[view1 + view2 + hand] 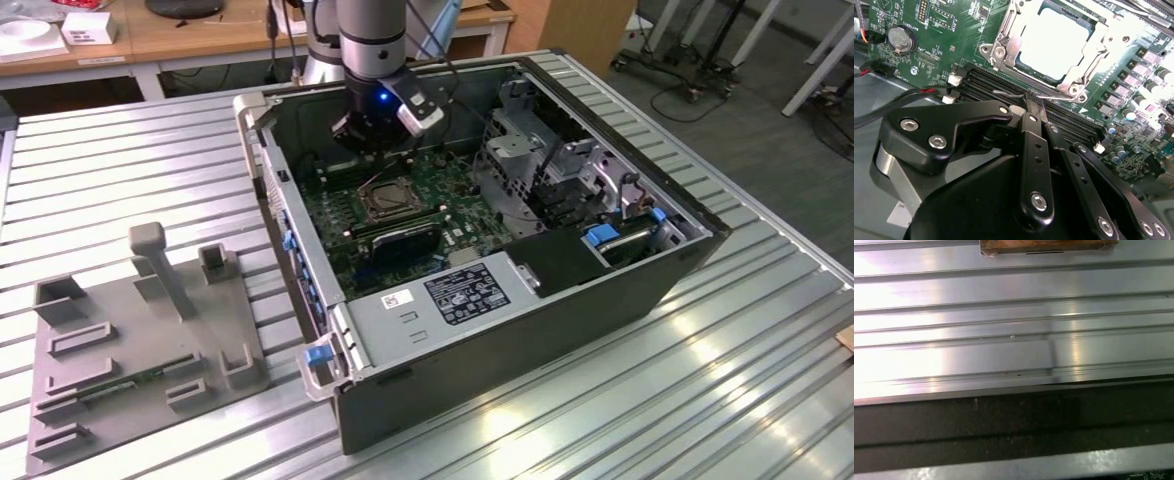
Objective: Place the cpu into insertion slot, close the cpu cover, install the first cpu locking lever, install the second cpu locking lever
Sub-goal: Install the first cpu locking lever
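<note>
In the second wrist view the cpu (1054, 42) lies flat in its socket, pale grey face up. The cpu cover (1004, 37), a silvery frame, lies down around it. A thin wire locking lever (1009, 93) runs along the socket's edge, beside the memory slots. My gripper (1033, 102) is shut, its black fingertips together right at this lever wire. Whether they touch it I cannot tell. In the exterior view the gripper (378, 148) hangs inside the open computer case, just behind the socket (387, 198).
Memory slots (979, 85), a coin battery (900, 39) and a red-black cable (919, 92) lie close by. A drive cage (561, 170) and a labelled grey box (441, 300) fill the case. A grey fixture plate (134, 330) sits on the slatted table (1004, 300).
</note>
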`<state>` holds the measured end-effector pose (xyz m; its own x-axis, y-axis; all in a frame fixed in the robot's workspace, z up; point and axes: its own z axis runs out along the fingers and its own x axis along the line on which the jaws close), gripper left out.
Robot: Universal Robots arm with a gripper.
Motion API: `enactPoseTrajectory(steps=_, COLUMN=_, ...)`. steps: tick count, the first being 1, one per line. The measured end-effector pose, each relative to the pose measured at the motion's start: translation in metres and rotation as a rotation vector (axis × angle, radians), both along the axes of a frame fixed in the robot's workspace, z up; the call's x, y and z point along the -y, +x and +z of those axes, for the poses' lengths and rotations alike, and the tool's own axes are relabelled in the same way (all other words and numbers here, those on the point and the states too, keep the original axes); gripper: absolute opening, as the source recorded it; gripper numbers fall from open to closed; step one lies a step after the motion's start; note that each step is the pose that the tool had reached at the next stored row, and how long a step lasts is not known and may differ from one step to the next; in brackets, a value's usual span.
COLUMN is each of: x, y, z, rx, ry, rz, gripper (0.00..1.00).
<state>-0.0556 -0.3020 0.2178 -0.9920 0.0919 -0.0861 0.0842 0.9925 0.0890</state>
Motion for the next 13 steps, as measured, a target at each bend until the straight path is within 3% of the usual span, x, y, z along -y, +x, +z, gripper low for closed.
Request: enactPoseTrajectory(steps=13, x=-0.0018, y=0.0009, z=-0.0051, rx=0.0, ry=-0.0075, rz=0.0, gripper=0.11)
